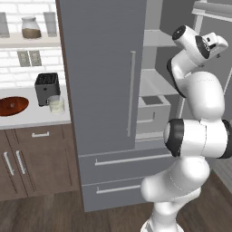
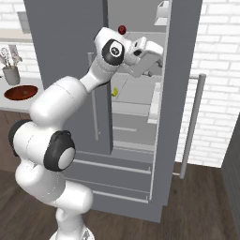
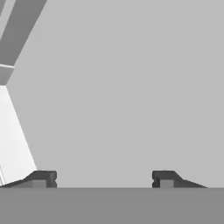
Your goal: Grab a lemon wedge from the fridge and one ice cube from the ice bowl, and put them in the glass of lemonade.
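Observation:
The grey fridge (image 1: 102, 68) has its left door closed and its right door (image 2: 180, 70) swung open. A tiny yellow lemon wedge (image 2: 114, 92) lies on a pale shelf inside, just past the closed door's edge. My gripper (image 2: 151, 70) reaches into the open side, above and to the right of the wedge and apart from it. In the hand view the gripper (image 3: 103, 179) stands open, facing a plain grey surface, with nothing between its fingertips (image 3: 43, 179). The reddish-brown ice bowl (image 1: 13, 105) and the glass of lemonade (image 1: 57, 105) stand on the counter to the left.
A black toaster (image 1: 46, 88) stands behind the glass. A small dark red fruit (image 2: 122, 29) sits on an upper fridge shelf. A grey utensil cup (image 2: 11, 74) is behind the bowl. Two fridge drawers (image 1: 122, 158) lie below; the wooden floor (image 2: 197, 206) is open.

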Tool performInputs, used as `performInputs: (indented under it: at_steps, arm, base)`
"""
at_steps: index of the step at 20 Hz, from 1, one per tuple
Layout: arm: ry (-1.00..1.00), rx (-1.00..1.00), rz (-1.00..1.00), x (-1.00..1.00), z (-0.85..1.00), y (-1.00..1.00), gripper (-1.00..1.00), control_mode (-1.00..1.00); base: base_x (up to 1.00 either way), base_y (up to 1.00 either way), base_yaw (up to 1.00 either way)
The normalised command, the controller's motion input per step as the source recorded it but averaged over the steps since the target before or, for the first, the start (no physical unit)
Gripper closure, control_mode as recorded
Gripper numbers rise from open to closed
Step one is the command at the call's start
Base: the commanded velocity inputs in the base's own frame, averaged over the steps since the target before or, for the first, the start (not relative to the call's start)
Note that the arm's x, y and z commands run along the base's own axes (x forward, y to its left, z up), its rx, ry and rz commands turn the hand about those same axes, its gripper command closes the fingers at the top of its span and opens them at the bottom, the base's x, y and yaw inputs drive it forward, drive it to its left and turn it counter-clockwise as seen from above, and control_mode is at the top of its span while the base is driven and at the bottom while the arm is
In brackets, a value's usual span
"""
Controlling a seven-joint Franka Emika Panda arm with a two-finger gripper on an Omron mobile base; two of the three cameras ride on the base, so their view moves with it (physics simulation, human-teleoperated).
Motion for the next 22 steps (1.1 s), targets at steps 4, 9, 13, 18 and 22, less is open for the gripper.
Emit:
performInputs:
  at_steps: [4, 9, 13, 18, 22]
  arm:
    - [-0.03, 0.05, 0.09, -0.18, 0.0, 0.88, -1.0, -1.0]
    - [-0.18, 0.23, 0.23, -0.25, -0.22, 0.9, -1.0, -1.0]
    - [-0.1, 0.41, 0.5, -0.36, -0.58, 0.41, -1.0, -1.0]
    - [-0.02, 0.29, 0.7, -0.12, -0.37, 0.82, -1.0, -1.0]
    - [-0.02, 0.11, 0.51, -0.04, 0.05, 0.89, -1.0, -1.0]
  base:
    - [0.0, 0.0, 0.0]
    - [0.0, 0.0, 0.0]
    - [0.0, 0.0, 0.0]
    - [0.0, 0.0, 0.0]
    - [0.0, 0.0, 0.0]
